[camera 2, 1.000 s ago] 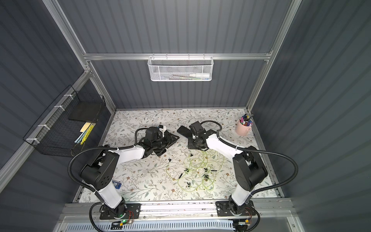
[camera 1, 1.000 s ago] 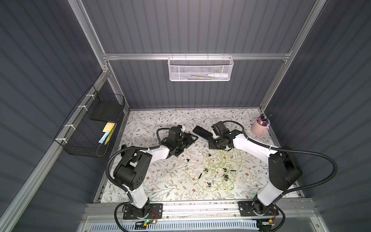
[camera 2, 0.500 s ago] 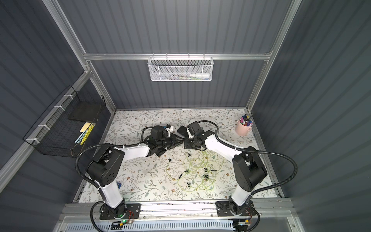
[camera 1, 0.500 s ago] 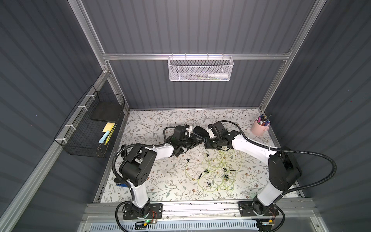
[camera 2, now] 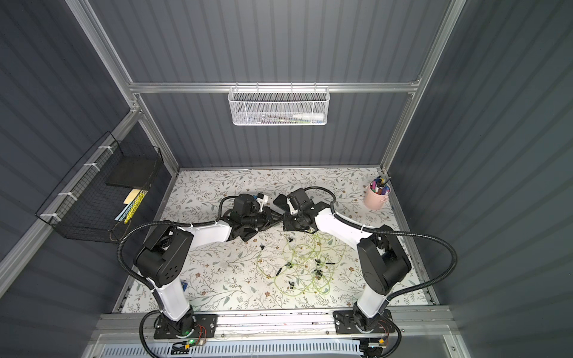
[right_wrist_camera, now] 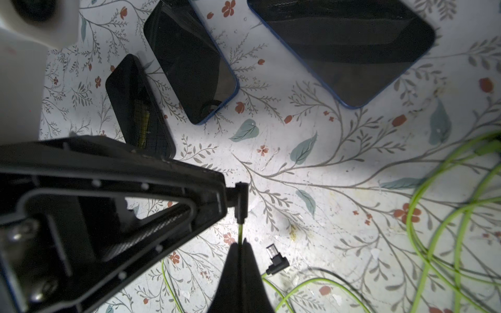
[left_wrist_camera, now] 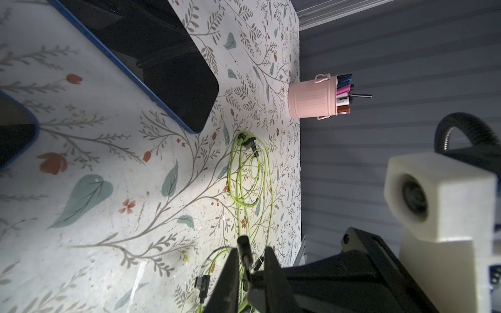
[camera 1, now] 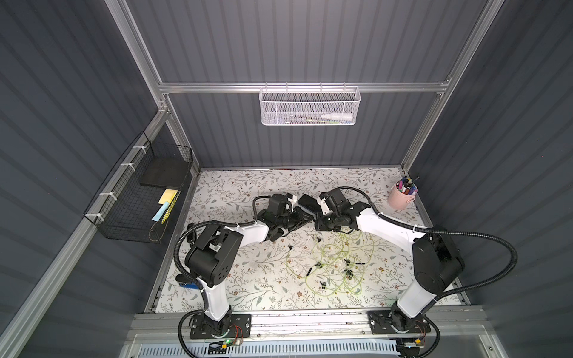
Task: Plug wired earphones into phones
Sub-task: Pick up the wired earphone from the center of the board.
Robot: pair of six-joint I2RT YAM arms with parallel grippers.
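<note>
Both grippers meet at mid-table in both top views, the left gripper (camera 1: 307, 217) facing the right gripper (camera 1: 321, 222). My right gripper (right_wrist_camera: 240, 241) is shut on a thin yellow-green earphone cable (right_wrist_camera: 240, 230) just below its black angled plug (right_wrist_camera: 240, 202). The left gripper (left_wrist_camera: 251, 250) has its fingers (left_wrist_camera: 233, 268) closed in around that plug (left_wrist_camera: 244, 248). Three black phones lie flat close by: a large one (right_wrist_camera: 341, 46), a middle one (right_wrist_camera: 189, 62) and a smaller one (right_wrist_camera: 138, 108). The other earphones (camera 1: 338, 266) lie in tangled loops toward the front.
A second loose plug (right_wrist_camera: 276, 260) lies beside the right gripper's fingers. A pink cup of pens (camera 1: 402, 196) stands at the back right corner. A black wire basket (camera 1: 139, 198) hangs on the left wall and a white mesh basket (camera 1: 308, 105) on the back wall.
The left arm has swung right to meet the right gripper, and its jaws have narrowed around the plug. The right gripper has shifted slightly left, still gripping the cable.
</note>
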